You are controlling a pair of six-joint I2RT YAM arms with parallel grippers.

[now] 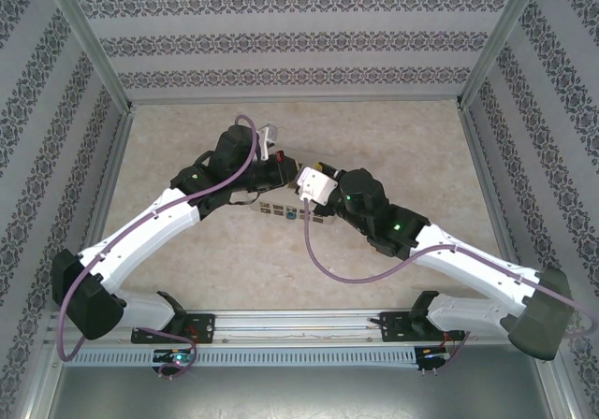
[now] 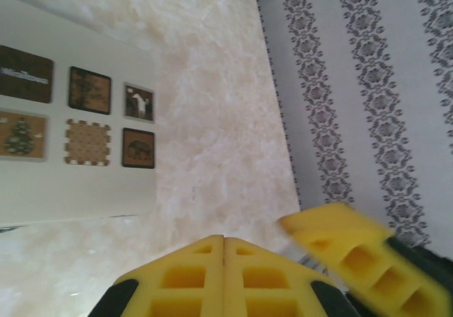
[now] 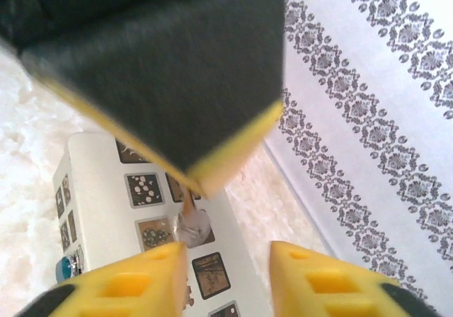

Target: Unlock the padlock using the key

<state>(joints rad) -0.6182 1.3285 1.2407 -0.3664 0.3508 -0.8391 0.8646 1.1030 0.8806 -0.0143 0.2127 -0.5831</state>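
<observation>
The padlock [image 3: 65, 266] shows as a small blue body at the near left edge of the white box [image 3: 99, 218]; in the top view it is a blue speck [image 1: 292, 215] on the box front. My left gripper [image 2: 224, 240] is shut, its yellow pads pressed flat together. In the right wrist view its dark finger [image 3: 163, 62] hangs blurred over the box, and the key [image 3: 192, 223], a small silvery piece on a thin stem, dangles from its tip. My right gripper [image 3: 228, 253] stands open just below the key, touching nothing. One of its fingers [image 2: 354, 253] sits beside the left pads.
The white box [image 1: 276, 209] with brown patterned squares lies mid-table under both wrists. The patterned back wall [image 3: 368, 119] stands close beyond the box. Bare marbled tabletop [image 2: 226, 119] stretches between box and wall.
</observation>
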